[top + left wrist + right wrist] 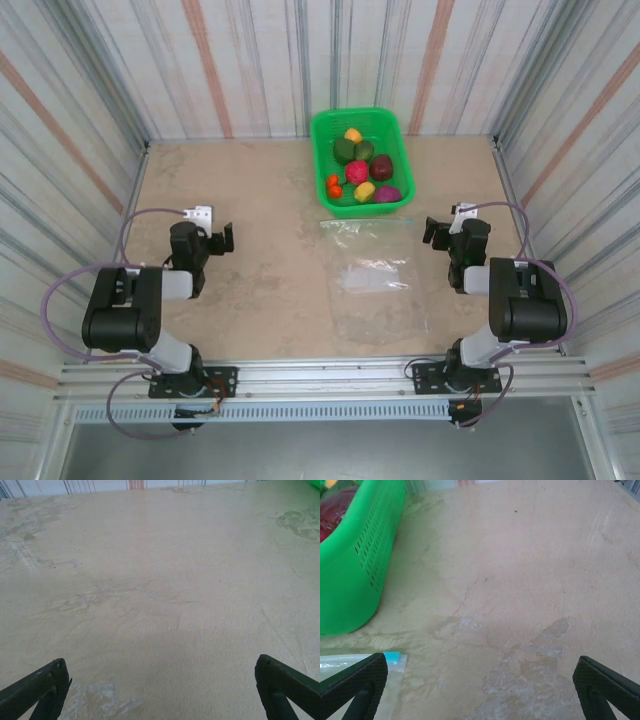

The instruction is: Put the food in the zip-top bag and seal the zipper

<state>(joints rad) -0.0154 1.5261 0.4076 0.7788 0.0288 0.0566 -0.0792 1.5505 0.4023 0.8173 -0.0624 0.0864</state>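
The food (362,167), several small toy fruits and vegetables in green, yellow, magenta, dark red, purple and orange-red, lies in a green mesh basket (325,128) at the back centre. A dark red piece (337,510) shows over the basket wall (355,575) in the right wrist view. The clear zip-top bag (372,278) lies flat on the table just in front of the basket, its mouth towards the basket. Its light-blue slider tab (392,656) sits at the bag's corner (350,662). My left gripper (219,239) is open at the left over bare table. My right gripper (438,230) is open, right of the bag.
The tan tabletop (250,190) is walled by striped panels (90,120) on three sides. An aluminium rail (320,375) runs along the near edge, carrying both arm bases.
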